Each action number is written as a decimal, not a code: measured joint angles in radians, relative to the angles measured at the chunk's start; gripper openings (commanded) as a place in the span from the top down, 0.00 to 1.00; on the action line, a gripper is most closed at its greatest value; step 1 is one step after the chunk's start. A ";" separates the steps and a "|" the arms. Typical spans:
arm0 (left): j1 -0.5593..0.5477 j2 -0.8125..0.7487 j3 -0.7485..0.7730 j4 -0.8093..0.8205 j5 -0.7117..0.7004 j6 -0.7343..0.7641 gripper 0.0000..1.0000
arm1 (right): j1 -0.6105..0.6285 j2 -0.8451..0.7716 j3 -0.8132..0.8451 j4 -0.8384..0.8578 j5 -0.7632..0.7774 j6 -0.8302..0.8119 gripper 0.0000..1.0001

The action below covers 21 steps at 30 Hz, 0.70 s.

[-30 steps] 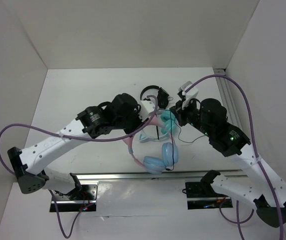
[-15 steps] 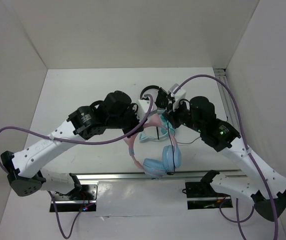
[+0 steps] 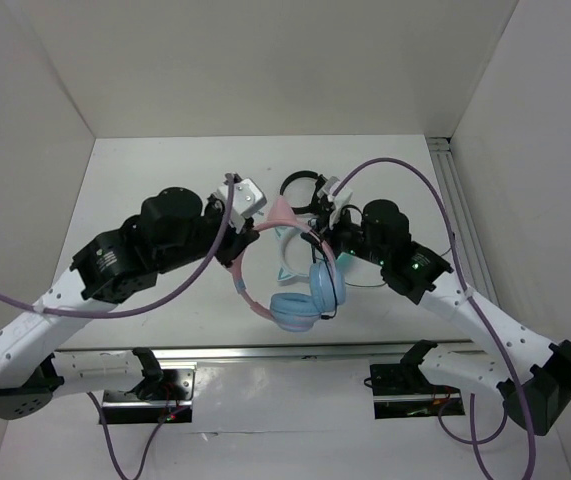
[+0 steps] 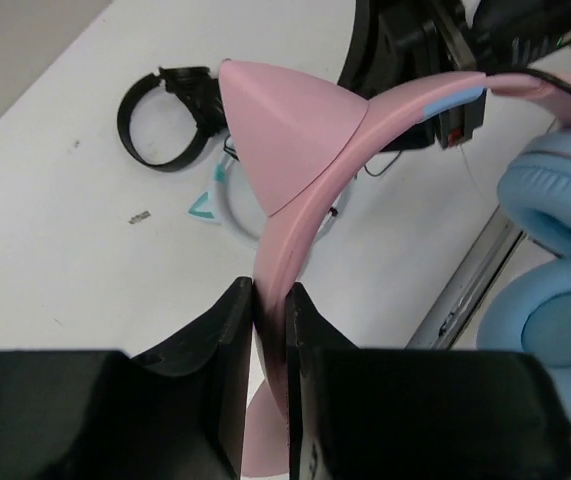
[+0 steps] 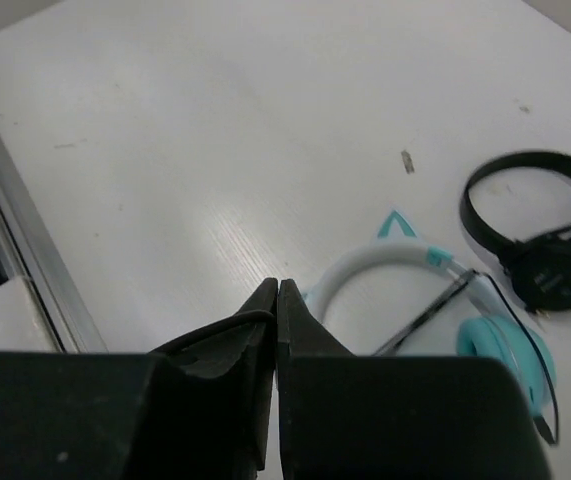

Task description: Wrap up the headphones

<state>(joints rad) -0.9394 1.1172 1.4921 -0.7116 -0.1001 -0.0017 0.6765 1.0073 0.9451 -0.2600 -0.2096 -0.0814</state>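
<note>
Both arms have swung toward 9 o'clock over the last second, and the headphones (image 3: 293, 311) have gone with them; their blue ear cups now sit nearer the middle of the near rail (image 3: 215, 352).

Your left jaws are clamped on the pink headband, just below its cat ear. The band arcs from there toward 6 o'clock, and the ear cups end just short of the rail. Your right jaws are pressed together; the black cable is caught between them. They sit just beside the headband's 3 o'clock end.

For room, look to 9 through 11 o'clock: the tabletop (image 3: 155, 185) lies bare there up to the left wall (image 3: 25, 120). Toward 12 o'clock a bare strip runs along the back wall. Toward 3 o'clock the right arm (image 3: 405, 262) fills most of the gap before the side rail (image 3: 455, 215).

Under and beside the held band lie the white-and-teal headphones (image 5: 385, 262), and the black headphones (image 5: 540, 225) lie beyond them at 12 o'clock, close together.
</note>
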 measured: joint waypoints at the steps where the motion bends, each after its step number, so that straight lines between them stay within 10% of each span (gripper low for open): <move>1: 0.000 -0.018 -0.004 0.006 -0.015 -0.011 1.00 | 0.000 0.000 -0.024 0.058 -0.023 0.012 0.90; 10: -0.011 -0.094 0.009 0.141 -0.055 -0.169 1.00 | -0.003 0.183 -0.191 0.590 -0.244 0.158 0.49; 17: -0.012 -0.124 0.006 0.212 -0.198 -0.288 1.00 | -0.003 0.393 -0.246 0.917 -0.339 0.290 0.55; 21: -0.013 -0.126 0.007 0.217 -0.366 -0.365 1.00 | 0.000 0.476 -0.312 1.104 -0.352 0.356 0.80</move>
<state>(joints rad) -0.9524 0.9916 1.4990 -0.4950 -0.4660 -0.3664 0.6762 1.4830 0.6334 0.8436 -0.5617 0.2745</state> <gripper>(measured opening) 0.269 0.251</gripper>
